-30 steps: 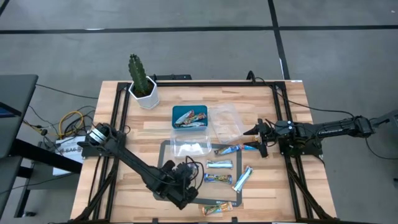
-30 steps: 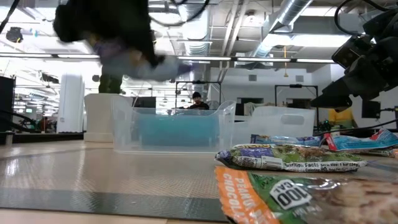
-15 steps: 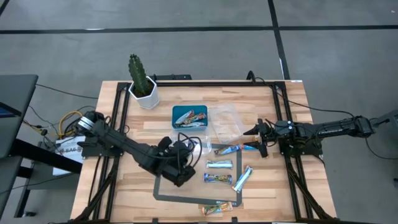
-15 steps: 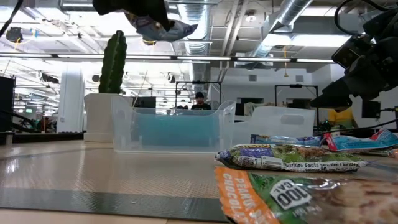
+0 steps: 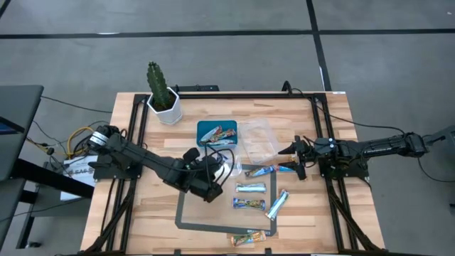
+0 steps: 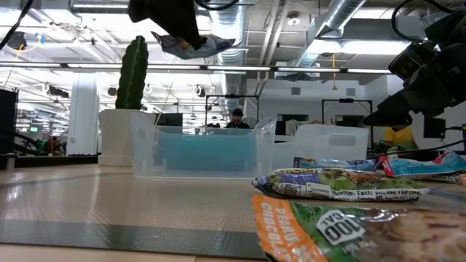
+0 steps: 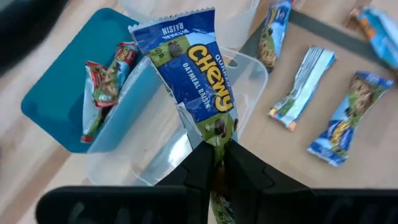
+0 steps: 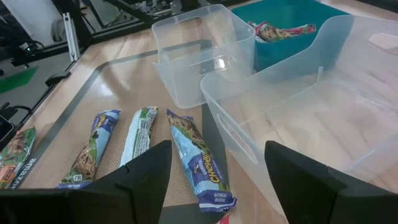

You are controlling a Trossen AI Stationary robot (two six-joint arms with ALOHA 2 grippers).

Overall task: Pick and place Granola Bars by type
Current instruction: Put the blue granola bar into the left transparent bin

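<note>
My left gripper [image 5: 211, 173] is shut on a blue Chewy granola bar [image 7: 194, 87], above the small clear tub [image 5: 234, 171]; in the low view the bar [image 6: 202, 45] sits high over the tub [image 6: 196, 149]. The teal tray [image 7: 59, 109] holds at least three bars [image 7: 109, 81]. Several blue and silver bars [image 5: 250, 188] lie flat on the grey mat [image 5: 186, 220]. My right gripper [image 5: 290, 160] is open and empty at the mat's right edge; a blue bar [image 8: 196, 162] lies in front of it. My left gripper pinches the bar's near end [image 7: 216, 132] between its two fingers [image 7: 198, 171]. The bar runs on along the fingers and sticks out past their tips. It is lifted clear, roughly level, above the small clear tub.
A larger clear tub [image 5: 257, 140] stands to the right of the teal tray [image 5: 217, 133]. A potted cactus [image 5: 161, 92] stands at the far left. An orange and green bar [image 5: 249, 238] lies at the mat's near edge, close to the low camera [image 6: 349, 229].
My left gripper has gone from the mat's near left part toward the table's far edge and upward, carrying the blue bar. It stays shut on the bar, which is now above the small clear tub.
</note>
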